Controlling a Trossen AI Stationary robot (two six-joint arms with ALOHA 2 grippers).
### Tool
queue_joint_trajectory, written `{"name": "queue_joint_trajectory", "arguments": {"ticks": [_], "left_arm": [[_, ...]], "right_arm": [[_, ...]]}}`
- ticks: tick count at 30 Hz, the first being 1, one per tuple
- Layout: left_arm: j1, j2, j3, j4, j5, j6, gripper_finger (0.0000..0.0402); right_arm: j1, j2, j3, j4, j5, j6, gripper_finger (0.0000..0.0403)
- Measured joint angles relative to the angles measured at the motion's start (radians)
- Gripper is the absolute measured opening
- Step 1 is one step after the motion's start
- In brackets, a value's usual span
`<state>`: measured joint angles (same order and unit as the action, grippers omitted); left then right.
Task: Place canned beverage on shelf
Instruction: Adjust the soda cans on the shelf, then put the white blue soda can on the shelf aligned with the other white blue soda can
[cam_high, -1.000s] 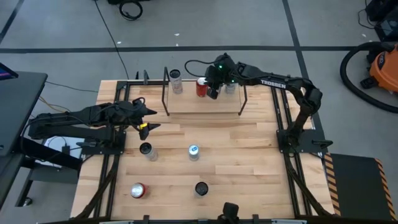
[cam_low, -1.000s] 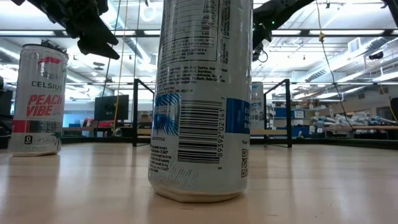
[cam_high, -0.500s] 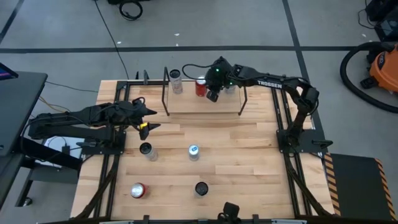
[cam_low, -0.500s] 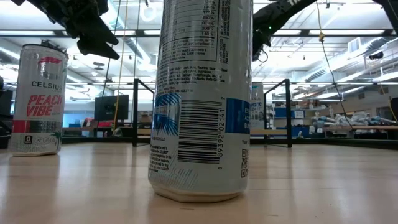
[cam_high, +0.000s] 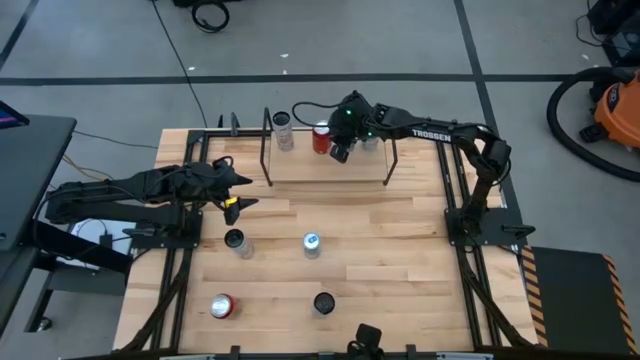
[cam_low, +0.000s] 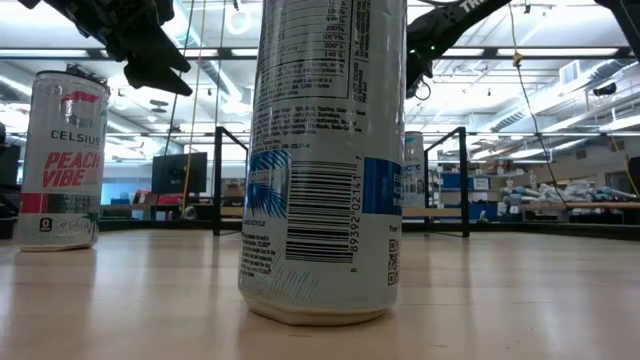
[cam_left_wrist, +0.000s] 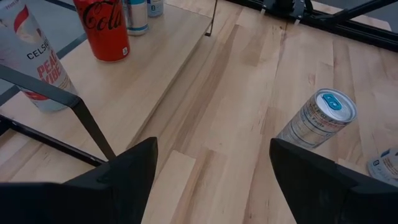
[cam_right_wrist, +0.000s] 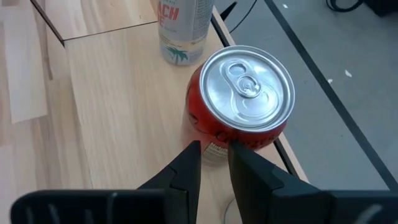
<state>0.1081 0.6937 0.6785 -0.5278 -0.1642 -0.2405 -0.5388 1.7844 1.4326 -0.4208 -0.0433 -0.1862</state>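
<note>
The shelf (cam_high: 330, 170), a light-wood board in a black rod frame, stands at the table's far middle. On it stand a red can (cam_high: 321, 138) (cam_right_wrist: 249, 93), a white Celsius can (cam_high: 283, 130) (cam_right_wrist: 183, 25) and two more cans (cam_high: 371, 141). My right gripper (cam_high: 339, 152) (cam_right_wrist: 214, 152) is shut and hangs over the shelf, its fingertips right beside the red can's side. My left gripper (cam_high: 236, 200) (cam_left_wrist: 211, 180) is open and empty above the table's left part. It is well short of the shelf. My right gripper has its shut fingertips (cam_right_wrist: 191, 155) level with the lower side wall (cam_right_wrist: 214, 140) of the red can, coming from the table's right. The can stands upright on the shelf board. I cannot tell whether the fingertips touch it.
Several cans stand on the table in front of the shelf: a silver one (cam_high: 236, 241), a blue-topped one (cam_high: 311, 243) (cam_left_wrist: 317, 118), a red one (cam_high: 222, 305) and a dark one (cam_high: 324, 302). The shelf's black posts (cam_high: 268, 150) rise at its ends.
My right gripper has gone down a little, staying beside the red can.
</note>
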Motion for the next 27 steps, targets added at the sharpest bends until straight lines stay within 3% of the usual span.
{"name": "queue_joint_trajectory", "arguments": {"ticks": [15, 18, 27], "left_arm": [[0.000, 0.000, 0.000, 0.000, 0.000, 0.000, 0.0311], [0.000, 0.000, 0.000, 0.000, 0.000, 0.000, 0.0311], [0.000, 0.000, 0.000, 0.000, 0.000, 0.000, 0.0311]], "right_arm": [[0.013, -0.001, 0.000, 0.017, 0.008, -0.022, 0.0091], [0.014, -0.009, 0.023, -0.034, 0.047, -0.026, 0.0091], [0.043, -0.015, 0.194, -0.249, 0.031, -0.026, 0.0091]]}}
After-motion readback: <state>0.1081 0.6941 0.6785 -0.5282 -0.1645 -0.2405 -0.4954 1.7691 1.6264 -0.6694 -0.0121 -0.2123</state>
